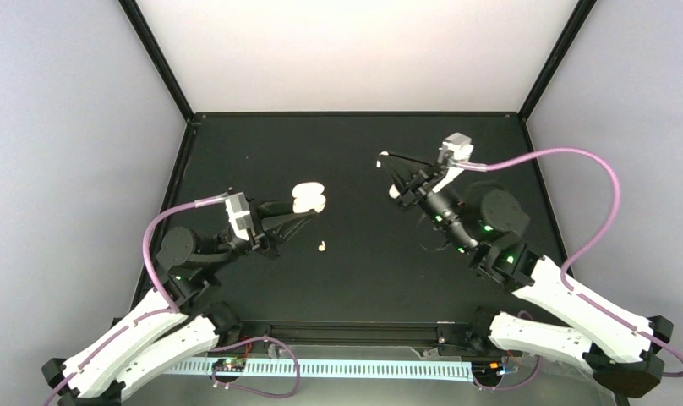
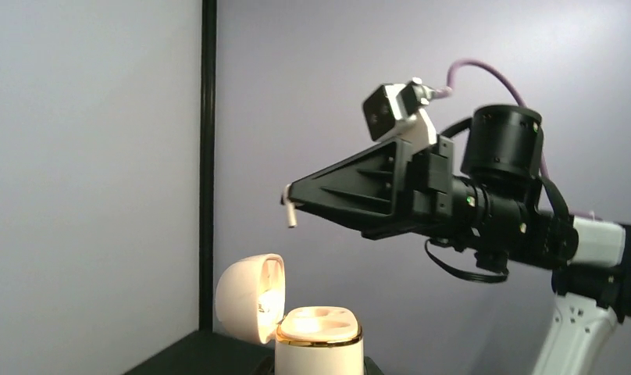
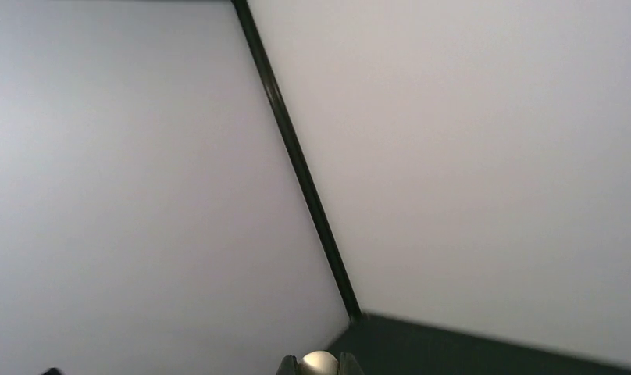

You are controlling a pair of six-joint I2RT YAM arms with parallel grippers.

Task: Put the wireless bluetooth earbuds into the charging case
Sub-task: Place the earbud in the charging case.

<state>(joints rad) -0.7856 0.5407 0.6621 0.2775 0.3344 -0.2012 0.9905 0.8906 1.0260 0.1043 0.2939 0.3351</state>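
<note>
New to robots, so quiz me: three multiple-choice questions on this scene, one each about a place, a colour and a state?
1. The loose tiny pale earbud lies: A) on the flat black table, B) in the case, C) atop an arm.
2. The looping cable on each arm is: A) lilac, B) green, C) orange.
3. The small cream-white hinged charging case is: A) shut, B) open, C) flipped over.
Answers: 1A, it rests alone on the table, another earbud pinched by the right gripper; 2A, pale purple; 3B, its lid stands swung back.
</note>
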